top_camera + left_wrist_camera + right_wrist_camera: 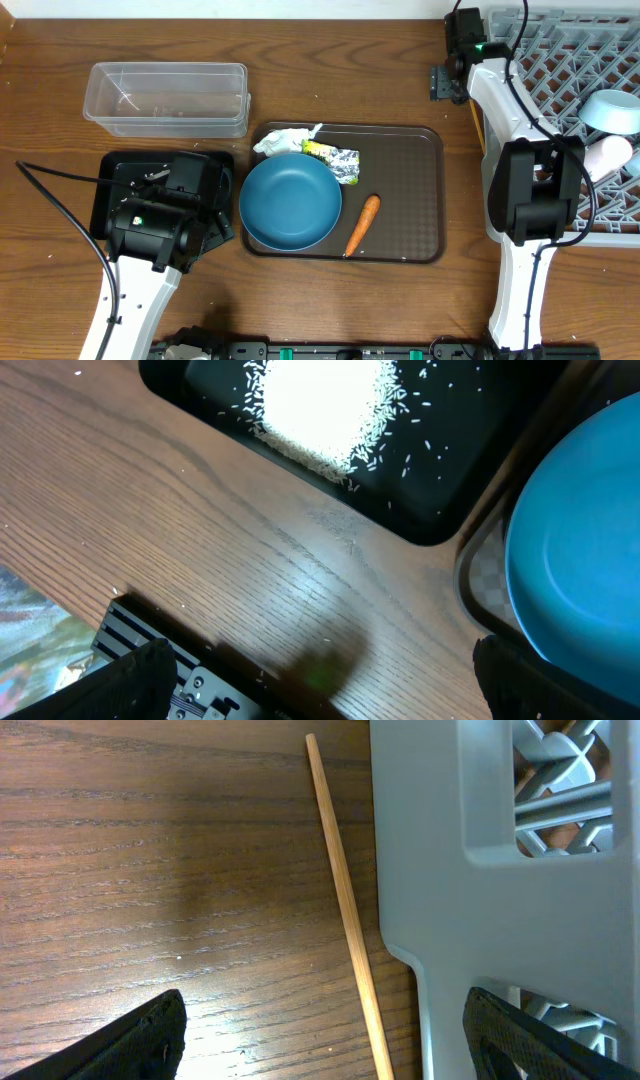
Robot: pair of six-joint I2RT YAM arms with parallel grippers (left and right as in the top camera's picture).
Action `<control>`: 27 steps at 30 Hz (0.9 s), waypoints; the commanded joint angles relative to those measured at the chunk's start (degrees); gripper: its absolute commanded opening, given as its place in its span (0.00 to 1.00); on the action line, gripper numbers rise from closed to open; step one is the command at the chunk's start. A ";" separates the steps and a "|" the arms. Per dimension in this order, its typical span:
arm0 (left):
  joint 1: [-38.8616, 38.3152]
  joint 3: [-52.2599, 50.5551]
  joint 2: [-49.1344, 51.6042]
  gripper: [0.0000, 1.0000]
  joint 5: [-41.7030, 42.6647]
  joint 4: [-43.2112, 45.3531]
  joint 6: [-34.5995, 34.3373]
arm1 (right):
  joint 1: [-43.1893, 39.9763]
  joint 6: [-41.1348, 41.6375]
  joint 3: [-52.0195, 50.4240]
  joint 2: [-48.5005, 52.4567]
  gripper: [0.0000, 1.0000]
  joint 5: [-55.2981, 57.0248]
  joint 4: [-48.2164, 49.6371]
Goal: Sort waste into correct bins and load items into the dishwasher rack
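A wooden counter (40, 110) seen from above. At the centre a brown tray (410, 200) holds a dark-blue bowl (290, 200), with a carrot (362, 225) just beside it on the right. Crumpled paper (283, 141) and a foil wrapper (338, 160) lie along the bowl's far rim.

A clear tub (100, 100) stands at the upper left. The left arm (150, 235) hangs over a black tray (215, 385) just left of the brown one. A heap of rice (320, 405) lies in this tray. The left jaws are spread wide with nothing between them.

A grey rack (540, 60) fills the right edge. In it are a light-blue bowl (612, 110) and what seems to be a pale cup (608, 155). The right jaws are wide apart, empty, above one chopstick (347, 905). It lies on the counter alongside the rack's edge.
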 commanded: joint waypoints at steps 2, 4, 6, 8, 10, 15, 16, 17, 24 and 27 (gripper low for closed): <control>0.28 0.57 0.04 0.98 -0.52 -0.17 -0.74 | -0.13 0.92 1.09 1.64 0.88 -0.09 0.35; 0.28 0.57 0.04 0.98 -0.52 -0.17 -0.74 | -0.11 1.11 1.09 2.01 0.88 -0.07 0.61; 0.28 0.57 0.04 0.98 -0.52 -0.17 -0.74 | -0.13 1.64 1.09 2.62 0.88 -0.24 0.79; 0.28 0.57 0.04 0.98 -0.52 -0.17 -0.74 | -0.13 2.49 1.11 3.43 0.88 -0.33 0.96; 0.28 0.57 0.04 0.98 -0.52 -0.17 -0.74 | -0.13 3.26 1.09 4.59 0.88 -0.31 1.16; 0.28 0.57 0.04 0.98 -0.52 -0.17 -0.74 | -0.52 5.11 1.09 7.04 0.88 -1.68 1.86; 0.28 0.57 0.04 0.98 -0.55 -0.17 -0.74 | -0.72 5.73 1.09 7.39 0.88 -2.38 2.12; 0.28 0.57 0.04 0.98 -0.52 -0.17 -0.74 | -0.98 5.86 1.09 7.56 0.89 -3.69 2.49; 0.28 0.57 0.04 0.98 -0.52 -0.17 -0.74 | -4.81 7.58 1.09 7.98 0.88 -18.43 4.15; 0.28 0.57 0.04 0.98 -0.52 -0.17 -0.74 | -6.12 7.63 1.11 7.98 0.87 -20.90 3.65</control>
